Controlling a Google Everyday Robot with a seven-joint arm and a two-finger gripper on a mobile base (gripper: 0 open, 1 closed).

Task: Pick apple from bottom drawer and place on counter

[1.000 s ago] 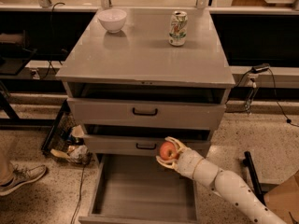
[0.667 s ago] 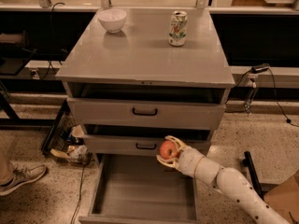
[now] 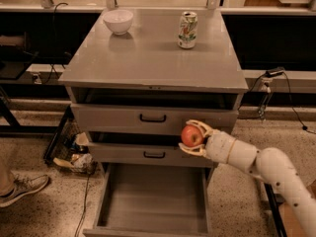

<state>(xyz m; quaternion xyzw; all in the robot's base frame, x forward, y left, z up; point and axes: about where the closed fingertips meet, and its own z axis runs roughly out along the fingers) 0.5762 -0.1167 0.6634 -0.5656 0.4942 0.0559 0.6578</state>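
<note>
The pincer [image 3: 193,139] was closed around the apple [image 3: 191,134]. Over the last second it had risen with the fruit, clear of the open bottom drawer [image 3: 153,199] below it. The tabletop [image 3: 148,58] lay above, so more lifting seemed needed.

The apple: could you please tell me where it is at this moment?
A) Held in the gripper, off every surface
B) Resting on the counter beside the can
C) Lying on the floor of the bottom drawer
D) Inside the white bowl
A: the apple is clasped in the gripper, in the air above the open bottom drawer and below the level of the counter.
</note>
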